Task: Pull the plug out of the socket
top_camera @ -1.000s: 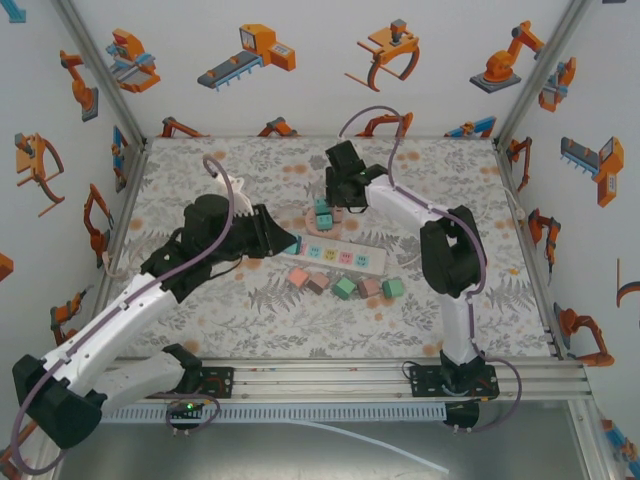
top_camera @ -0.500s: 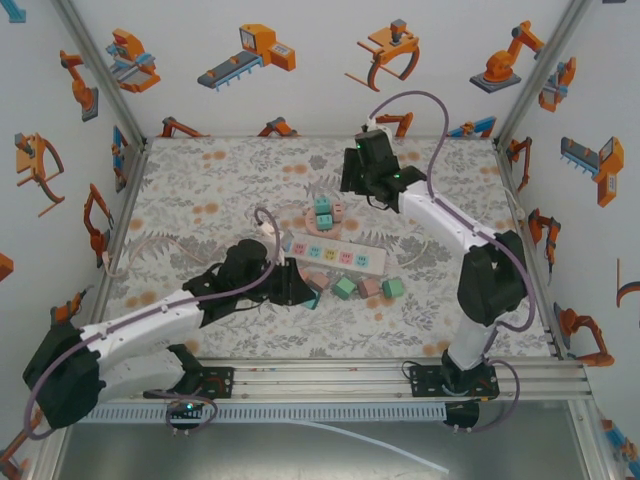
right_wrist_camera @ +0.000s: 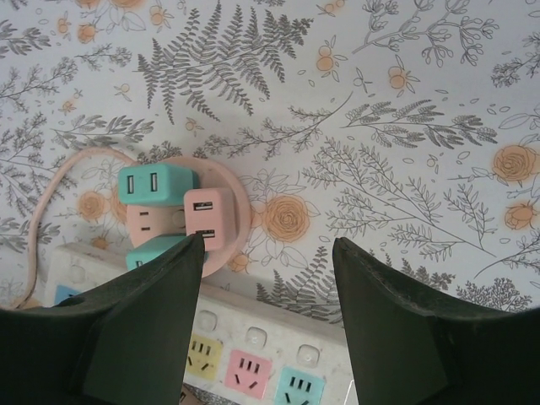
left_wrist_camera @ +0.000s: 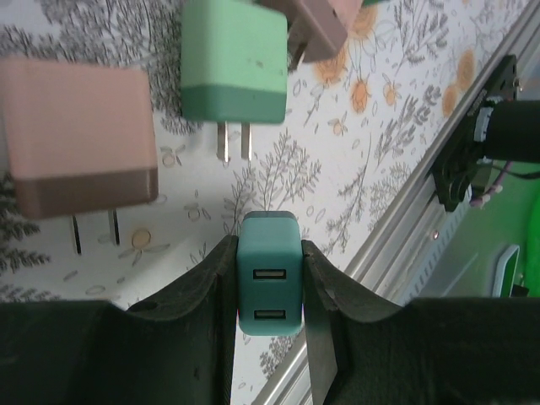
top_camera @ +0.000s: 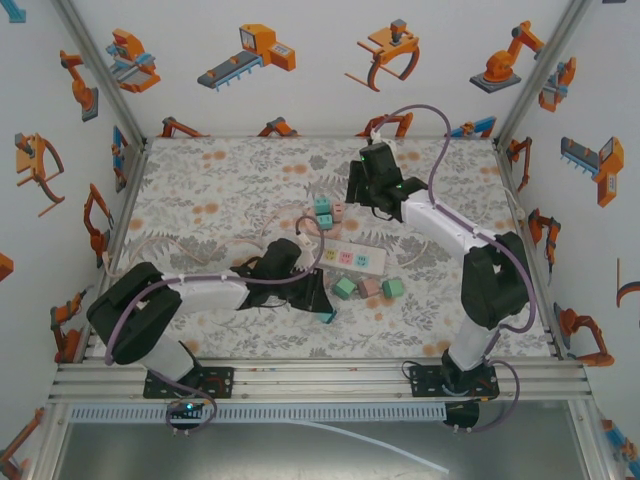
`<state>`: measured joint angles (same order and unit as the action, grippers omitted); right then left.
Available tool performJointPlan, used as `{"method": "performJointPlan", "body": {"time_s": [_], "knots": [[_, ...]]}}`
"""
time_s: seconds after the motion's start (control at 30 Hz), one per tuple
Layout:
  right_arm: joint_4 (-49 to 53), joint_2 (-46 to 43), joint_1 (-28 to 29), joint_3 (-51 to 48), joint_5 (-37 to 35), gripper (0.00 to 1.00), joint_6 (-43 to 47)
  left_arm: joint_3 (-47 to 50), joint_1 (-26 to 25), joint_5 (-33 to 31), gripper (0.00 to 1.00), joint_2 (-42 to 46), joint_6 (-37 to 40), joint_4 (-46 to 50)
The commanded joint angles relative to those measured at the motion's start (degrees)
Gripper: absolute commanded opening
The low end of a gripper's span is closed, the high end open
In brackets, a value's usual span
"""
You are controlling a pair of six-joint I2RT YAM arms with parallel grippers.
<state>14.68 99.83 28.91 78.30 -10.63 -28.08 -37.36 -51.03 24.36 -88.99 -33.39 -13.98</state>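
The teal cube-shaped plastic plug [left_wrist_camera: 268, 291], pinched in my left gripper [left_wrist_camera: 268, 253] by the table's [top_camera: 430, 325] near edge, looks due for setting down; my right gripper [right_wrist_camera: 266, 245] hangs open, empty.

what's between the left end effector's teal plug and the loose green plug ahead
Only bare floral cloth separates teal plug from green plug, per left wrist view.
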Motion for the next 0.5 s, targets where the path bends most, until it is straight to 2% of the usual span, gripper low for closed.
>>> {"method": "performJointPlan", "body": {"time_s": [0.0,0.17,0.47], "knots": [[-1.4,-1.6,-0.7,-0.8,-1.6,0.59,-0.8,-3.7,-0.2,-1.5,0.21,-1.6,1.3,3.4],[-1.4,-1.8,-0.8,-0.8,-1.6,0.59,-0.7,-6.9,-0.2,-4.0,0.29,-4.1,1.0,8.2],[-1.0,-2.8,-1.1,-1.0,-1.7,0.59,-0.4,-8.9,-1.0,-6.5,0.56,-3.5,2.2,10.6]]}}
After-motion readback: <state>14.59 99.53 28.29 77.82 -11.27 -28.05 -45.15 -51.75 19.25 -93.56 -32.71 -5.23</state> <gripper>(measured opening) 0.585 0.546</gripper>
